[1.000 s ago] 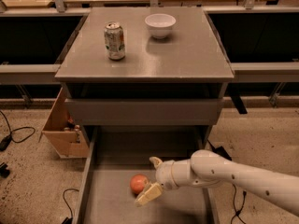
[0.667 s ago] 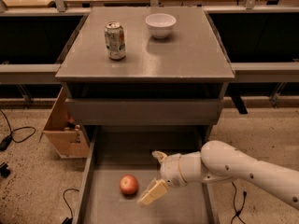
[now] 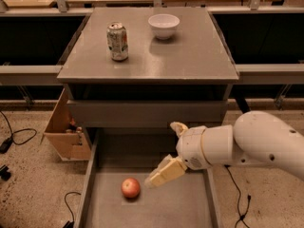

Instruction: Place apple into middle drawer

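The red apple (image 3: 130, 187) lies on the bare floor of the open middle drawer (image 3: 190, 208), left of centre. My gripper (image 3: 167, 151) hangs above the drawer, up and to the right of the apple, not touching it. It is open and empty: one finger (image 3: 164, 173) points down-left toward the apple, the other (image 3: 179, 128) sticks up near the closed drawer front above.
On the cabinet top (image 3: 190, 56) stand a drink can (image 3: 118, 42) and a white bowl (image 3: 164, 25). A plain grey closed drawer front (image 3: 142, 114) sits above the open drawer. A cardboard box (image 3: 66, 129) stands on the floor at left, with cables nearby.
The gripper has moved away from the apple, which rolled a little left on the drawer floor. The arm has risen and pulled back from it.
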